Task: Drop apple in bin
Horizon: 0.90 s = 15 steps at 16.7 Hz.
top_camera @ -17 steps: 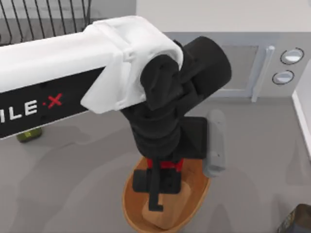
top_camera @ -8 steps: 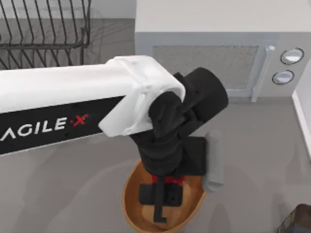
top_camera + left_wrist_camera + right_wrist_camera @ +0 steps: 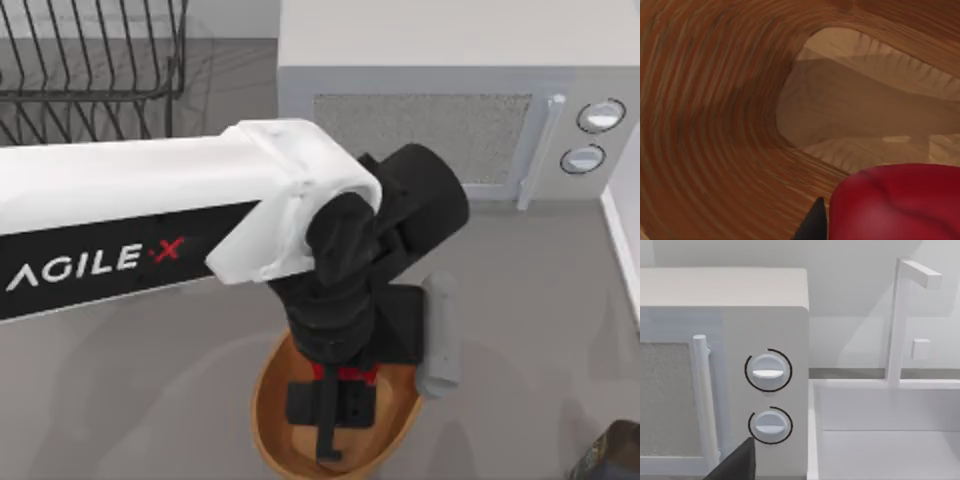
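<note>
- Apple showed as a sliver of red between the left gripper and its black wrist, low inside the bin, which stood on the grey desk in front of the microwave; a wire rack sat at the far left.
- Seen from the left wrist, the fruit was gripped beside one dark finger, with the ribbed wall just beside it and the paler floor beyond. How wide the fingers stood was hidden.
- From the right wrist, the parked right gripper faced the microwave's dials and a sink; its fingers' state could not be told.
- Risk, as judged: fingers sitting this deep could catch the wall on opening or lifting, tipping the bin and spilling the fruit.
</note>
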Motion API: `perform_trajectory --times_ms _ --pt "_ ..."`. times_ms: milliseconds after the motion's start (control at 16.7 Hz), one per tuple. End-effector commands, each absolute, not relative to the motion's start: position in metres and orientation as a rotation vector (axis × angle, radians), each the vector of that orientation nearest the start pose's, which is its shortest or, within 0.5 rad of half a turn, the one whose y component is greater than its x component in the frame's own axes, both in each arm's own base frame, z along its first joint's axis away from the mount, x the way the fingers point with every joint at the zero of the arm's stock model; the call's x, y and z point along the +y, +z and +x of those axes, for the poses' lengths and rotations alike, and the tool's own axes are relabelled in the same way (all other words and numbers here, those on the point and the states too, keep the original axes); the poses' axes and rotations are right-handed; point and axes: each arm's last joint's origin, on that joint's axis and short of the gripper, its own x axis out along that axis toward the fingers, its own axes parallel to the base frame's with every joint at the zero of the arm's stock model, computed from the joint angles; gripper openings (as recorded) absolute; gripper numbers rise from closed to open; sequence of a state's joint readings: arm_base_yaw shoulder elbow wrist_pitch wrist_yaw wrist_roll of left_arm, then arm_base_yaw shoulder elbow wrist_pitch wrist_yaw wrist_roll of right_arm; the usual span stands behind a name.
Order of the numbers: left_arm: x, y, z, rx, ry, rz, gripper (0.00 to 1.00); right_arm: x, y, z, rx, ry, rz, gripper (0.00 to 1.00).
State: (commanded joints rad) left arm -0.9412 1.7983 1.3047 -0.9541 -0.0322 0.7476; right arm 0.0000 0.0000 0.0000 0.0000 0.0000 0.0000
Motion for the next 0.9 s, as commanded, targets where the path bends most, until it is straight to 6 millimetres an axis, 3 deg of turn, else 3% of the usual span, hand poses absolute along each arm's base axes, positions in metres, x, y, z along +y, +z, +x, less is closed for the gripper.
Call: perform_trajectory --times_ms 540,900 --pt "-0.274 0.1955 0.2042 1.024 -1.246 1.281 0.98 -0.0012 0.16 0.1057 0.0 0.0 0.0 1.0" --pt "-0.274 0.1955 0.2042 1.024 -1.246 1.281 1.0 -0.0012 0.16 0.1057 0.0 0.0 0.0 1.0"
